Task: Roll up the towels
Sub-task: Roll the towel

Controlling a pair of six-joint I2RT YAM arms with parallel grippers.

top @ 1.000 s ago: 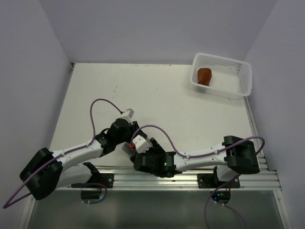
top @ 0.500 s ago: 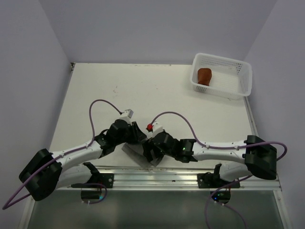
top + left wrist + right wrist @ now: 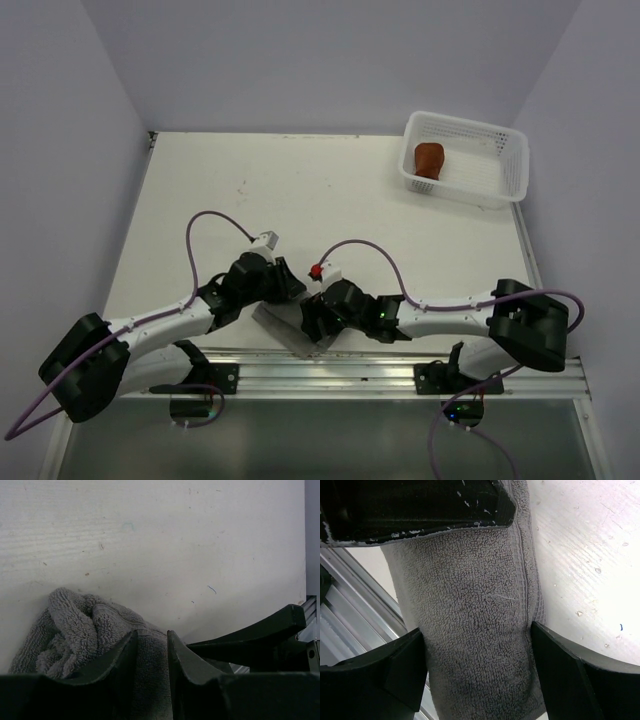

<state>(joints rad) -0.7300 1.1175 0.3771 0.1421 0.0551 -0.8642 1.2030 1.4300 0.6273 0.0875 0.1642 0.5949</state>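
Grey towel (image 3: 283, 326) lies partly bunched at the table's (image 3: 330, 200) near edge, between both arms. Left gripper (image 3: 150, 636) has its fingers narrow, pinching a fold of the cloth. Right gripper (image 3: 476, 639) stands wide, one finger at each long edge of the towel, straddling it. Rust-brown towel (image 3: 429, 158) sits rolled in the white basket (image 3: 470, 126), far right corner.

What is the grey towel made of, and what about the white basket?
The grey towel looks like soft terry cloth, probably cotton: fuzzy little loops and a stitched hem show up close. The white basket looks like hard, smooth plastic, with walls that are a mesh of small holes.
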